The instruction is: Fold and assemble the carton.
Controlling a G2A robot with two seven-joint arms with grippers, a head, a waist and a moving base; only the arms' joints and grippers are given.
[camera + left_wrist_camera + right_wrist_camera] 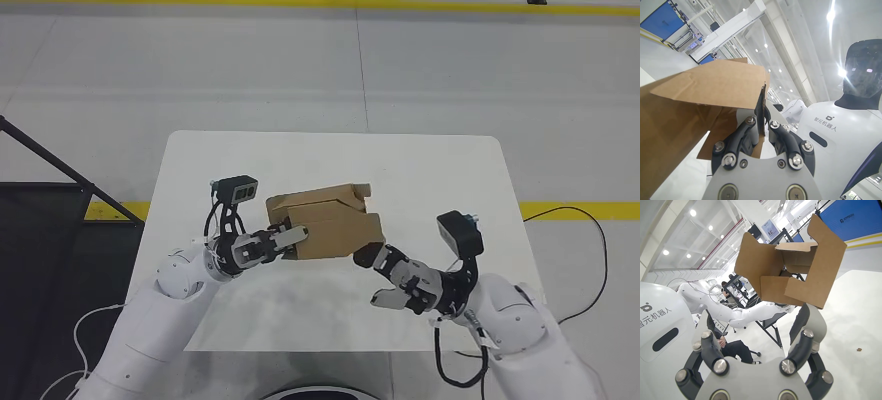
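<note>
While your left pincer (292,238) is closed tight on a wall panel at one end of the carton (325,222), the box hangs in the air over the middle of the desk (200,165) and does not rest on it. I judge that this grip is there to fix the carton, so that the other arm is free to work on the flaps (774,287). Your right pincer (372,278) stands wide open and holds nothing. One of its fingers is at the lower corner of the carton's other end, touching it or almost; I cannot tell which. The long axis of the carton lies about level and runs across the desk from one arm to the other. Its open end, with the flaps spread out, points to the right arm, so the right wrist view looks into the inside. The flaps are not yet folded shut.
</note>
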